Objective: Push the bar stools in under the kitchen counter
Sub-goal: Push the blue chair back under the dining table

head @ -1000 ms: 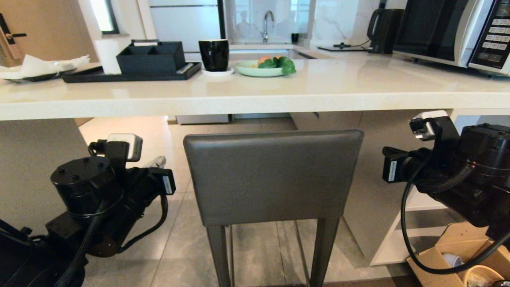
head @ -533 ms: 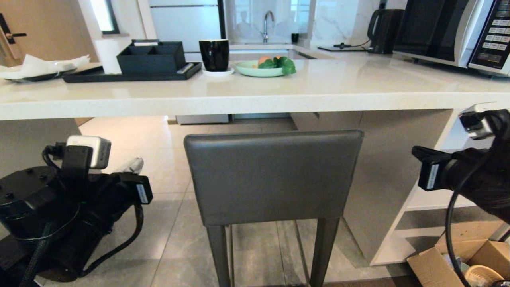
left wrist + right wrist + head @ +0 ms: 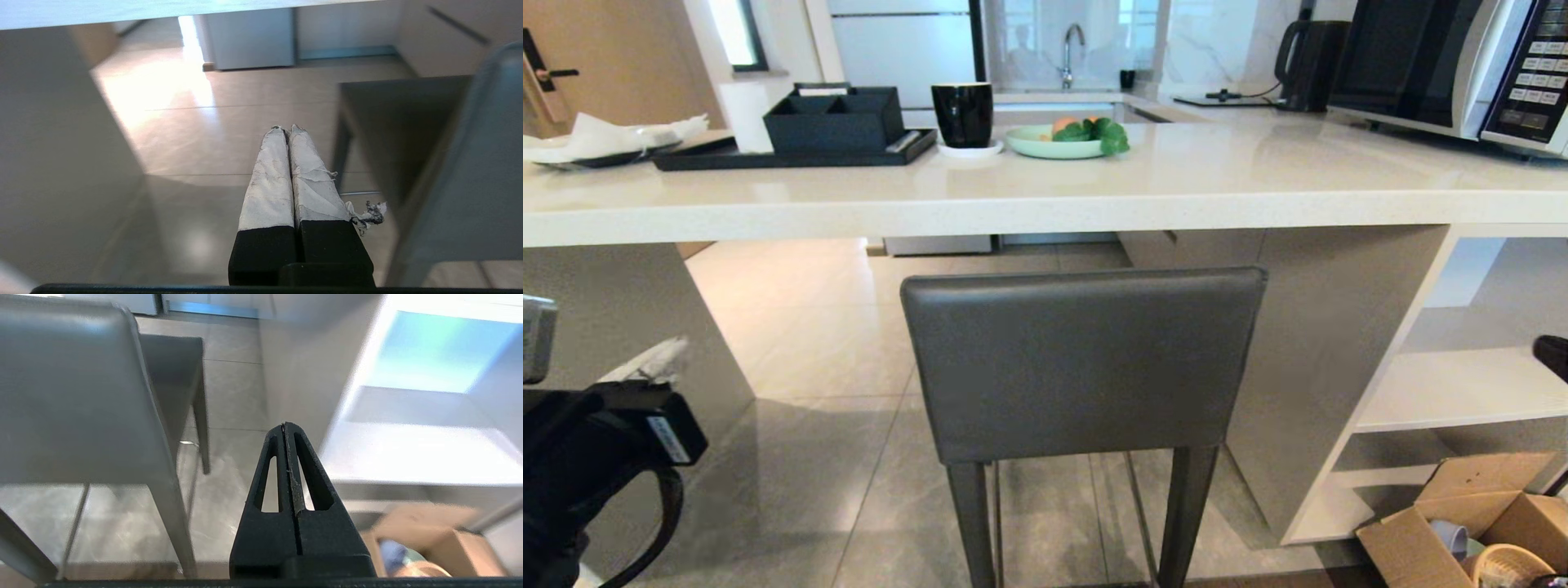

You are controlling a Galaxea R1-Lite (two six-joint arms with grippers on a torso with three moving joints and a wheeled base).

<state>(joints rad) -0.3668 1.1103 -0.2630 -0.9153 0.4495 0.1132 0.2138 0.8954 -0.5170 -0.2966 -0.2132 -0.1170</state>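
Where head view crops it, right gripper [image 3: 287, 426] fingers [image 3: 271, 457] together beside grey stool [image 3: 73, 396].

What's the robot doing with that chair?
Right now it isn't touching it. The dark grey bar stool stands in front of the kitchen counter, its seat reaching under the top and its back on the robot's side. The robot's left hand is shut and empty, low on the stool's left. Its right hand is shut and empty too, off to the stool's right near the open shelves.
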